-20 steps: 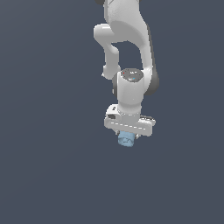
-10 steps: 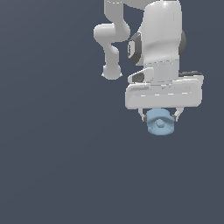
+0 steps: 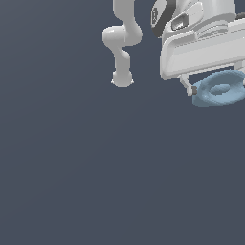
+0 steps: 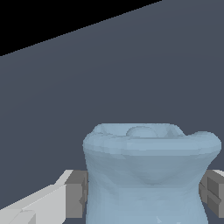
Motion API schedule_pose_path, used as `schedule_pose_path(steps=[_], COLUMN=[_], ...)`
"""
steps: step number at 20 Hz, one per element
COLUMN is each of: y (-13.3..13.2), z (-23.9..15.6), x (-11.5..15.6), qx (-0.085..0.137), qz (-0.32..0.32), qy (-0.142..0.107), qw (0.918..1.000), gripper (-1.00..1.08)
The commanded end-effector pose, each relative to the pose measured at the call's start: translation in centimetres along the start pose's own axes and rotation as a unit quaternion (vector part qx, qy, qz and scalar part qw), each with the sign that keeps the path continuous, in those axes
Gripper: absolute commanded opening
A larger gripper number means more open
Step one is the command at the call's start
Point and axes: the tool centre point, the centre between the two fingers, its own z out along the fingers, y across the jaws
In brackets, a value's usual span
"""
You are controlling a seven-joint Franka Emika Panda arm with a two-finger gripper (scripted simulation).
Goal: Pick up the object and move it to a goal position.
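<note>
The pale-blue stubby cylinder (image 3: pixel 217 91) with a round hole in its end face hangs under my white gripper (image 3: pixel 215 88) at the upper part of the exterior view's right, partly cut by the frame edge. The gripper is shut on it and holds it well above the dark floor. In the wrist view the cylinder (image 4: pixel 148 170) fills the space between the two grey pads (image 4: pixel 76 192), which press on its sides. The gripper's far finger is out of the exterior view.
The arm's white base and links (image 3: pixel 122 43) stand behind, near the top middle of the exterior view. The dark grey floor (image 3: pixel 95 167) spreads under everything. A black area beyond the floor's edge (image 4: pixel 52 17) shows in the wrist view.
The gripper with the cylinder has risen and come toward the exterior camera, moving to that view's right and looking much larger. The grip has stayed shut.
</note>
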Motion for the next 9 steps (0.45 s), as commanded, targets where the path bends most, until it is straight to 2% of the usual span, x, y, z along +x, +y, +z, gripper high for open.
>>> schedule_pose_path(steps=[1,5,9], y=[-1.0,-1.7,-1.9], z=[-1.4,-2.5,-2.7], x=[0.7,1.2,1.2], qx=[0.007,0.012,0.013], qz=[-0.004,-0.008,-0.009], qy=[0.016,0.028,0.031], qw=[0.9998,0.9995,0.9994], gripper=[-1.0,-1.0,-1.0])
